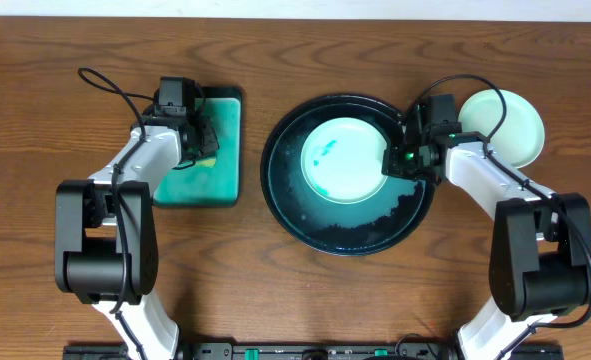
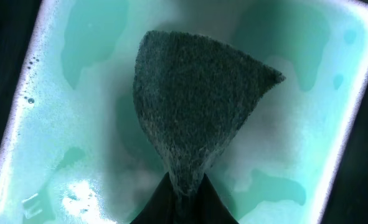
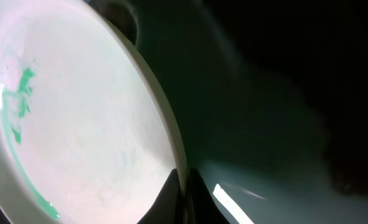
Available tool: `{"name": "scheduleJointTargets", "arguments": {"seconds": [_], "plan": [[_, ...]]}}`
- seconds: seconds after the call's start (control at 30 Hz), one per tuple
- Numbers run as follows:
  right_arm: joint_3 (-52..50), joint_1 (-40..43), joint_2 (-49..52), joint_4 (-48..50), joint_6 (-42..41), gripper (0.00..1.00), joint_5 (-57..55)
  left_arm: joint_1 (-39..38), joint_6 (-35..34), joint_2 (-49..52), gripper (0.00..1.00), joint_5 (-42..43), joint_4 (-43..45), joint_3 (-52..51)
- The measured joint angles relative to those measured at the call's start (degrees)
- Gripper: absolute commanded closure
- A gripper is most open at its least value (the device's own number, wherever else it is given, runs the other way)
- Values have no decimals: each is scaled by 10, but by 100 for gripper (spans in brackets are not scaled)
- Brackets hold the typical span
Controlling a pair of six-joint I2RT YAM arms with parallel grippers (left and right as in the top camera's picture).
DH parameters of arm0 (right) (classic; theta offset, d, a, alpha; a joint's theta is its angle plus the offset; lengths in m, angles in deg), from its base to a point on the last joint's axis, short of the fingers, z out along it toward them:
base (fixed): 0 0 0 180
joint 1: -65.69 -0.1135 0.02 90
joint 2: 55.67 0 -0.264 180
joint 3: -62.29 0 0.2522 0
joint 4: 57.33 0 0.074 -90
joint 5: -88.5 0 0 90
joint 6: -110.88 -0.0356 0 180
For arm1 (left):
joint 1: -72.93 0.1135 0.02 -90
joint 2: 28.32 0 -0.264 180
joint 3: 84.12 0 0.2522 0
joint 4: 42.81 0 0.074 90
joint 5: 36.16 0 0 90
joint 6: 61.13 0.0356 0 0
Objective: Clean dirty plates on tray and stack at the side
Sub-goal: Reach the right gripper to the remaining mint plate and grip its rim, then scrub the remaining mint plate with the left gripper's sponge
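A white plate with a teal smear lies in the round black tray. My right gripper is shut on its right rim. In the right wrist view the fingers pinch the plate's edge at the right gripper, over the tray's dark wet base. A second pale plate rests on the tabletop at the far right. My left gripper hangs over the rectangular teal tray. It is shut on a grey-green scouring sponge, pinched at the left gripper.
The rectangular teal tray with soapy liquid sits left of the round tray. Bare brown wood tabletop lies in front of both trays. Cables trail from both wrists.
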Motion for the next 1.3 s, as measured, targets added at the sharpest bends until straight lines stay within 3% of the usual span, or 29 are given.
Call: {"name": "scheduleJointTargets", "arguments": {"seconds": [0.33,0.6,0.97,1.3], "plan": [[1,-11,14,-13,-1,99,-18,-1,0,-14,93,-45,-8,-1],[1,-11,15,3,-1,99,-25,-4,0,-165,93,-53,-13,-3],[1,-11,16,5,1,99,-26,-29,-40,-177,93,106,-14,-3],[1,-11,18,15,40,99,-13,-163,-60,-163,93,140,35,-3]]}}
